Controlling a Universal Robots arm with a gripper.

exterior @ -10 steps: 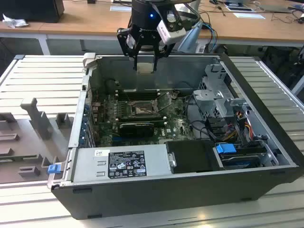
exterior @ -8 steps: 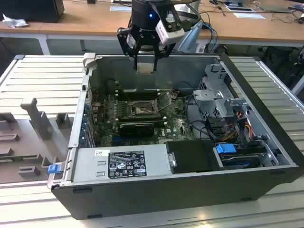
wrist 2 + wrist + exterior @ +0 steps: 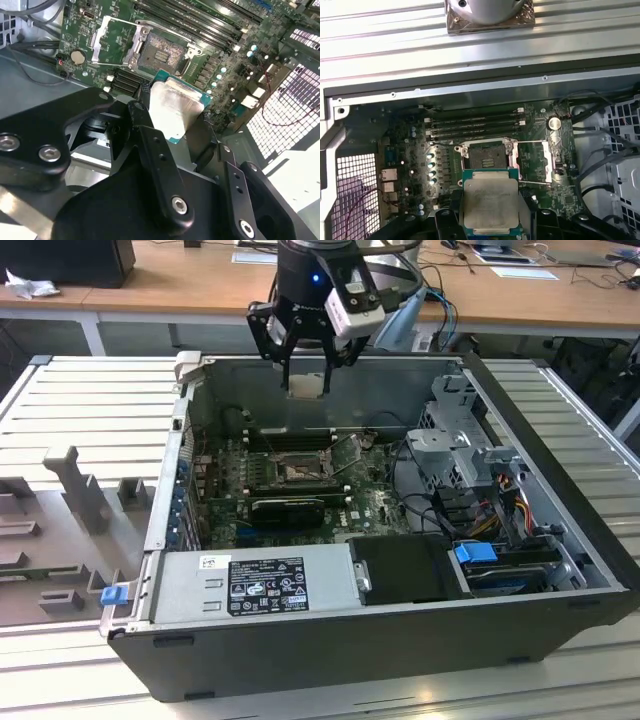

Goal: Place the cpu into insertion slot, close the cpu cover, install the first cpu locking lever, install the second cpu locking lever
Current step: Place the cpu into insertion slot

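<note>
- The insertion slot (image 3: 298, 472): uncovered, on the green motherboard (image 3: 370, 505).
- The gripper (image 3: 306, 383): above the slot, fingers (image 3: 145, 130) clamped on the cpu (image 3: 305, 390), which is clear of the slot.
- The cpu cover (image 3: 345, 450): swung open, just beside the slot, on the exterior view's right.

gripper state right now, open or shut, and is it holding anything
Gripper: shut on the cpu, which is held in the air, not yet in the insertion slot.
</note>
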